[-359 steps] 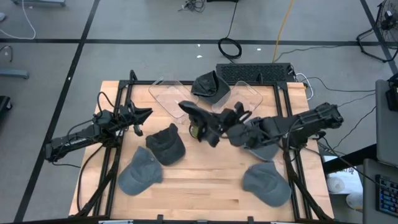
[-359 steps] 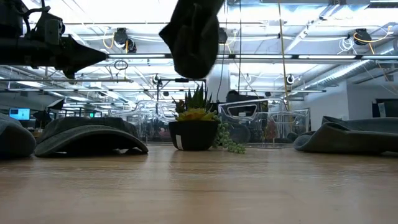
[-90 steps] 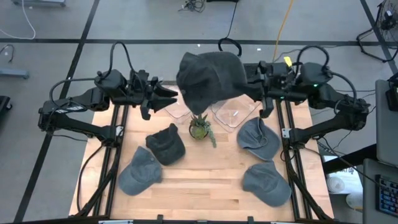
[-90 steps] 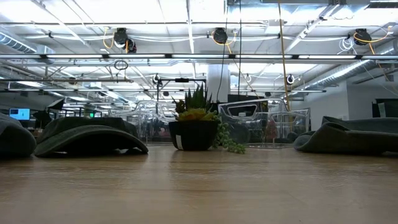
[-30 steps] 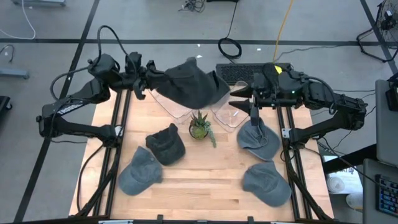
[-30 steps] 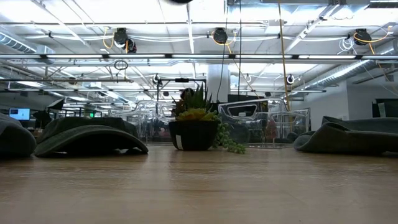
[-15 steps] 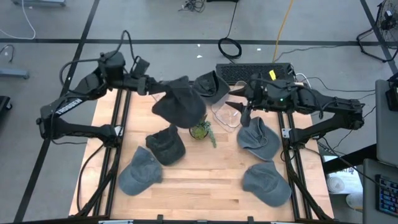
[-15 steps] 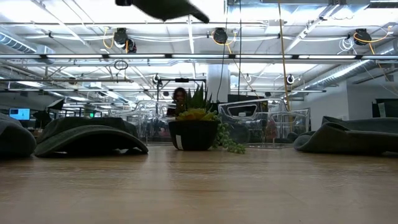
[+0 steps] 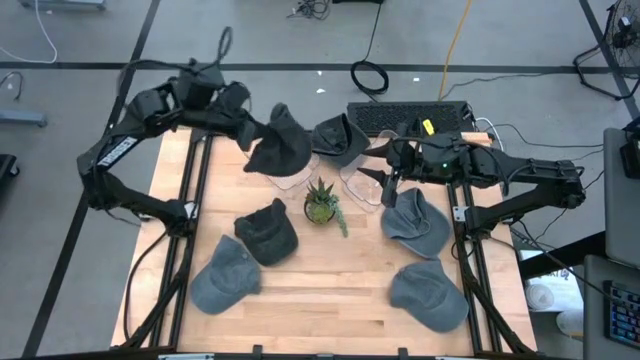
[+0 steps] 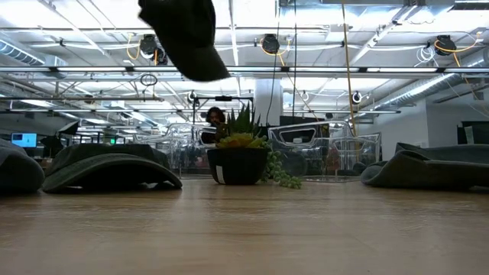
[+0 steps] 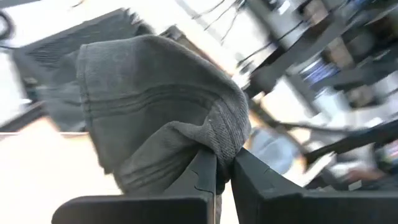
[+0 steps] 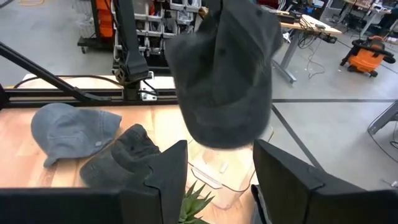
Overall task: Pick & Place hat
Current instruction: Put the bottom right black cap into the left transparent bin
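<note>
A dark grey hat (image 9: 280,140) hangs bunched in the air at the table's far side, above the left clear bin (image 9: 285,180). My left gripper (image 9: 252,137) is shut on it. The low view shows the hat (image 10: 187,34) high above the table, and the right wrist view shows it (image 12: 224,74) ahead of my right gripper. My right gripper (image 9: 374,168) stands open at the far right, over the right clear bin (image 9: 362,188), with nothing between its fingers. A second dark hat (image 9: 338,138) rests at the far edge between the bins. My left gripper pinches a bunched fold of the hat's cloth (image 11: 217,140) between its two fingers (image 11: 205,177), several layers together. The fingers come from the table's left, slanting down. The hat hangs lifted clear of the bin and the table, its crown bulging away from the fingers.
Several more grey hats lie on the table: one dark (image 9: 267,230) and one lighter (image 9: 225,275) at the left, two (image 9: 415,220) (image 9: 430,295) at the right. A small potted plant (image 9: 320,205) stands at the middle. A black perforated box lies beyond the far edge.
My left gripper has come down and gone a little toward the right with the hat. The hat, spread wide a second ago, now hangs bunched and lower, and has come into the low view from above. My right gripper has drifted slightly toward the near edge, still open.
</note>
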